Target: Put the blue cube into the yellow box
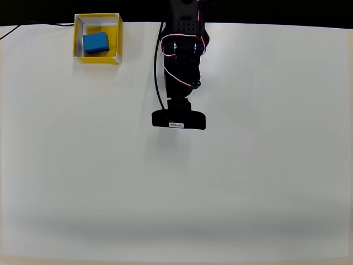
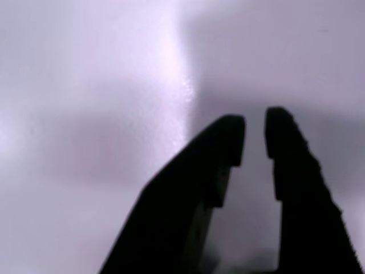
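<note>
Blue cube point(image 1: 95, 42) lay inside yellow box point(image 1: 97, 57), far left of arm in overhead view. Gripper point(image 2: 254, 140) empty, fingers slightly apart over bare table point(image 1: 248, 182). Cube judged light, rigid, matte; grasp across opposite flat faces.

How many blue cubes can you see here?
1. The blue cube lies inside the yellow box at the table's far left corner in the overhead view. Nothing large enough to hide another sits on the white table.

The small bright-blue matte cube point(image 1: 95, 42) lies within the yellow, white-edged square box point(image 1: 115, 36); the table point(image 1: 176, 193) is plain white.
</note>
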Controlling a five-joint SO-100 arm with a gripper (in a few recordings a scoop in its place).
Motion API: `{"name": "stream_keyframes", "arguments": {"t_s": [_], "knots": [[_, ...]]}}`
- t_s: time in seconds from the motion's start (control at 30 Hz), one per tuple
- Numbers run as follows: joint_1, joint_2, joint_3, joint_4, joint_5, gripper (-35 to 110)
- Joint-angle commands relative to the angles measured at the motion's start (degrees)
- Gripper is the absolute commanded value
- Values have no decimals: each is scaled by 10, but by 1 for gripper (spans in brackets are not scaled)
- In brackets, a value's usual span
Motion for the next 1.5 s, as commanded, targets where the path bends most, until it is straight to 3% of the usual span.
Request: {"name": "stream_keyframes", "arguments": {"t_s": [0.0, 0.2, 0.43, 1.47], "knots": [[-6, 51, 33, 2, 8, 0], [38, 62, 119, -38, 0, 0], [43, 62, 119, -29, 60, 1], [23, 61, 119, -31, 59, 1]]}}
